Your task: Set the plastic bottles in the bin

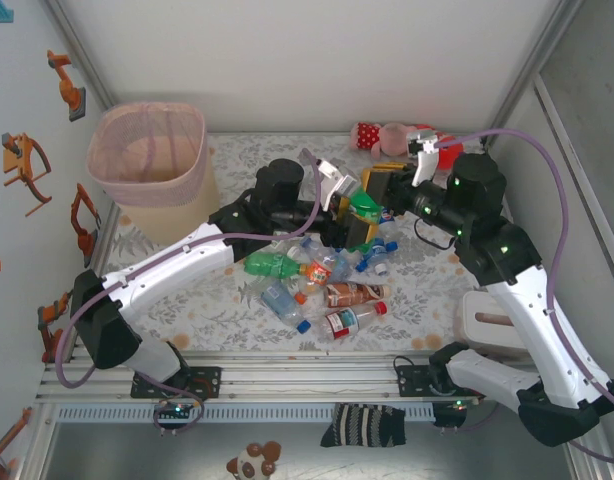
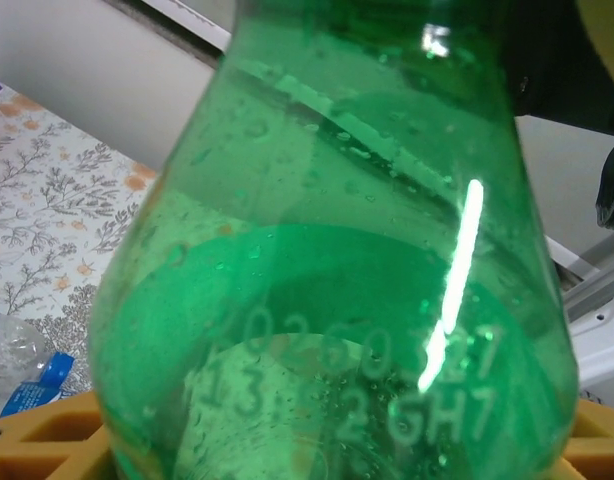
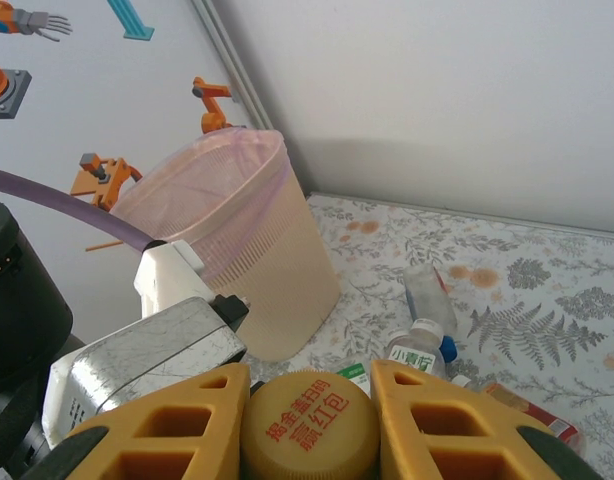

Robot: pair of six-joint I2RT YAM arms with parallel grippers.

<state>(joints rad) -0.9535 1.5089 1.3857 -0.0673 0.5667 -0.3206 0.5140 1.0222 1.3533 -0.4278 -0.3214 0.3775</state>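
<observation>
table (image 1: 187,300) with a grey floral cloth, white walls round it, robot stickers on the left wall.

right gripper (image 3: 309,420): yellow fingers pressed in on the yellow cap (image 3: 309,432) of a green bottle (image 2: 327,250), red characters on the cap top. bottle held above the table centre, over the heap.

left gripper (image 2: 317,450): yellow finger bodies at either side of the same bottle's green body. cannot tell whether they pinch it or stand just clear of it.

left wrist view: translucent green wall, droplets inside, embossed date code low down. top view gives the bottle only as a green patch between the two grippers. right wrist view adds the cap.

heap of bottles (image 1: 317,278) lies on the cloth below the grippers: clear, green and brown, blue and red labels, mostly on their sides.

bin (image 1: 147,155): pale pink perforated basket, upright, far-left corner, well apart from the held bottle. top view looks in and shows pink wall and floor.

plush toy (image 1: 387,135) at the far edge; white box (image 1: 492,320) near right.
</observation>
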